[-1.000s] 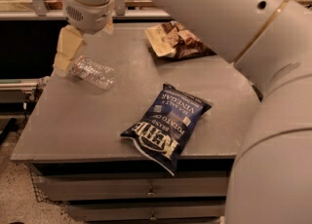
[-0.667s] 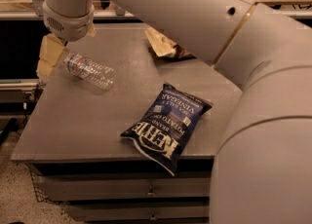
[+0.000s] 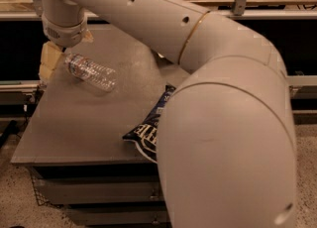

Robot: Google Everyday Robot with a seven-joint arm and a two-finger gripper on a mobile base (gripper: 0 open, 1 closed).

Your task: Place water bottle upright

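Note:
The water bottle (image 3: 92, 72) is a small clear ribbed bottle. It lies on its side at the back left of the grey table (image 3: 74, 128), with one end pointing toward the table's left edge. My gripper (image 3: 67, 49) hangs from the white wrist right over that left end. One pale finger (image 3: 49, 61) reaches down just left of the bottle, and the other barely shows behind the wrist. The gripper is open and holds nothing.
A dark blue chip bag (image 3: 147, 127) lies near the table's front, half hidden by my bulky white arm (image 3: 228, 138), which covers the table's right side. A shelf rail (image 3: 148, 14) runs behind the table. Drawers (image 3: 94, 190) sit below it.
My gripper has moved left past the bottle's end to the table's left edge. My arm now fills the right of the view, hiding the brown bag and part of the blue bag. The bottle lies as before.

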